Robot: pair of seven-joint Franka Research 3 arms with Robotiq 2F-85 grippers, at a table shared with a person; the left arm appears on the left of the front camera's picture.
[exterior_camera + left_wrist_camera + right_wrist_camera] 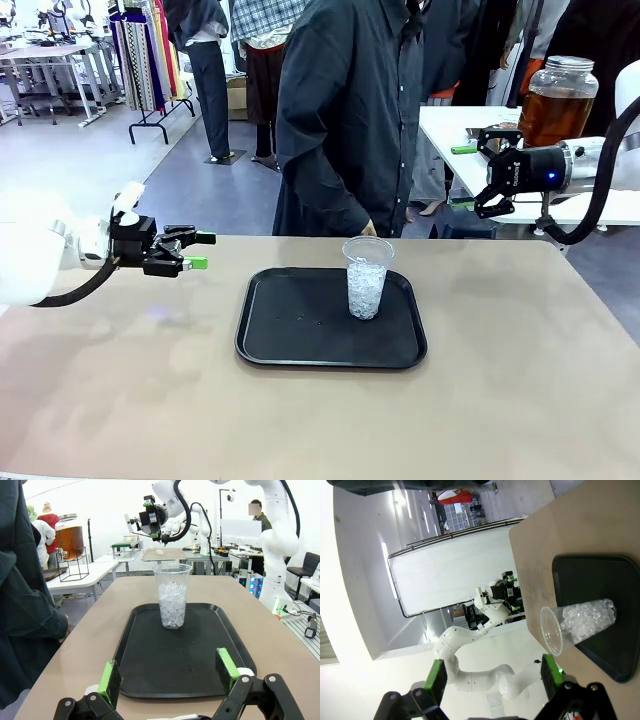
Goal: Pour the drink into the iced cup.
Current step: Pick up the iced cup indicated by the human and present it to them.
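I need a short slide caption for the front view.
Iced cup on black tray; left gripper and right gripper open, person behind.

You are in a robotics lab set up in an open hall, not in a home. In the front view, the upper left shows a wide grey floor (90, 160) with white work tables (45, 50) and a rack of hanging fabrics (145, 55). In the left wrist view, more workbenches (165, 554) stand in the middle distance, and an office chair (306, 570) is at the right edge, before plain white walls.
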